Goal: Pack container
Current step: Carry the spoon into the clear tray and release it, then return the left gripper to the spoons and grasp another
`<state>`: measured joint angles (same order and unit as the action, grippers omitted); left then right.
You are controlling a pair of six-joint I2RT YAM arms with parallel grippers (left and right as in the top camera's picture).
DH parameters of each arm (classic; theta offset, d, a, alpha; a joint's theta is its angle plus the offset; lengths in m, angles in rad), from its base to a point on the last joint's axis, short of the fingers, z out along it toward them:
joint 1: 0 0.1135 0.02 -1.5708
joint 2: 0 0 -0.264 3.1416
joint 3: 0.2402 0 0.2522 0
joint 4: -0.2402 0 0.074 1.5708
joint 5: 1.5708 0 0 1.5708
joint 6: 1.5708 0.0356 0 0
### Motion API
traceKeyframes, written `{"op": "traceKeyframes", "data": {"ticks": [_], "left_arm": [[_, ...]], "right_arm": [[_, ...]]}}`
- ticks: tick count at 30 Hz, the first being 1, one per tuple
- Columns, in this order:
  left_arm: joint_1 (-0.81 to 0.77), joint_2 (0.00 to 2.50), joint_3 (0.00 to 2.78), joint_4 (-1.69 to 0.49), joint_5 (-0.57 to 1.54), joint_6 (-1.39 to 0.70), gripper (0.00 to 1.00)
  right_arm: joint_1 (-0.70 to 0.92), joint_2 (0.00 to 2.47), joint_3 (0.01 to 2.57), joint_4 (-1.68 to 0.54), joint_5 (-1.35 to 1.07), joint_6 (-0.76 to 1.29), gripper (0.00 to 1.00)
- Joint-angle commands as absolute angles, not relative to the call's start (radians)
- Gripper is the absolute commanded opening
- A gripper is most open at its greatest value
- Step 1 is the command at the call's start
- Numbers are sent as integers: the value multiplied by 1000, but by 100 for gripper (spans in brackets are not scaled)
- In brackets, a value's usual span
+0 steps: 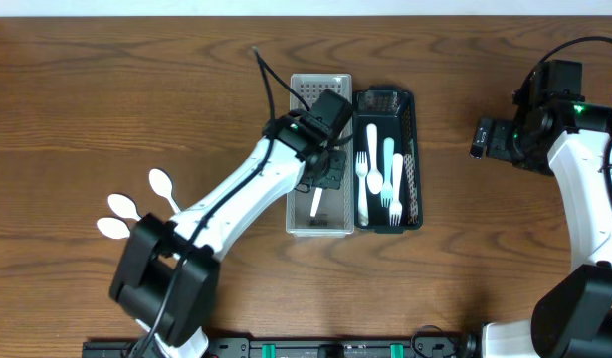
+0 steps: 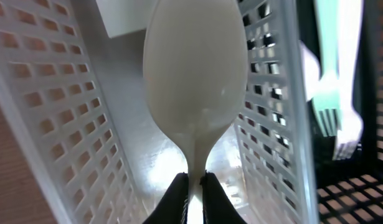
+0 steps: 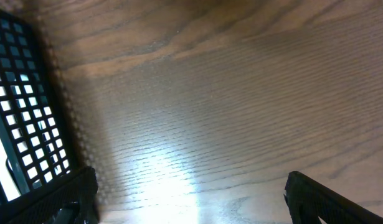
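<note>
My left gripper [image 2: 195,186] is shut on the handle of a white plastic spoon [image 2: 195,74] and holds it inside the white perforated bin [image 1: 301,221], as the overhead view [image 1: 325,164] shows. The spoon also shows in the overhead view [image 1: 314,203], with the bin wall [image 2: 54,118] beside it in the left wrist view. The black bin [image 1: 413,149] next to it holds white and mint forks [image 1: 389,169]. Three white spoons [image 1: 136,207] lie on the table at the left. My right gripper [image 3: 191,193] is open and empty above bare table, right of the black bin [image 3: 20,118].
The wooden table [image 1: 106,89] carries both bins side by side in the middle. The right arm [image 1: 544,124] hovers at the far right. A black cable [image 1: 268,85] runs from the left arm past the white bin's top left corner.
</note>
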<state>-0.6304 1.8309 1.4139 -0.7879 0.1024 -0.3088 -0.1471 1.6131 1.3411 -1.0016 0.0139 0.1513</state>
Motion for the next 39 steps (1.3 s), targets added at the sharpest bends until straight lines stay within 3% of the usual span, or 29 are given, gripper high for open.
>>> {"op": "traceKeyframes", "data": {"ticks": [1,2,4,8,11,16,22,29,39], "left_arm": [[-629,1821,1414,-789,102,-316,25],[-629,1816,1414,-788,102,-316,34],[-628,1801,1416,-787,102,-315,38],[-623,1740,1436,-794,85,-308,64],[-607,1660,1460,-832,20,-308,65],[-516,1460,1465,-942,-140,-336,79],[-234,1287,1463,-1103,-169,-467,95],[69,1298,1401,-1143,-51,-495,97],[188,1581,1328,-1056,30,-457,97]], "right_arm": [[-146,1610,1340,-1002,2,141,99],[-146,1610,1340,-1002,2,141,99],[-146,1610,1340,-1002,2,141,99],[-146,1610,1340,-1003,2,141,99],[-146,1610,1340,-1005,2,141,99],[-146,1610,1340,-1001,3,141,99],[-146,1610,1340,-999,3,141,99],[-145,1610,1340,-1043,2,141,99],[-144,1610,1340,-1055,-10,142,99]]}}
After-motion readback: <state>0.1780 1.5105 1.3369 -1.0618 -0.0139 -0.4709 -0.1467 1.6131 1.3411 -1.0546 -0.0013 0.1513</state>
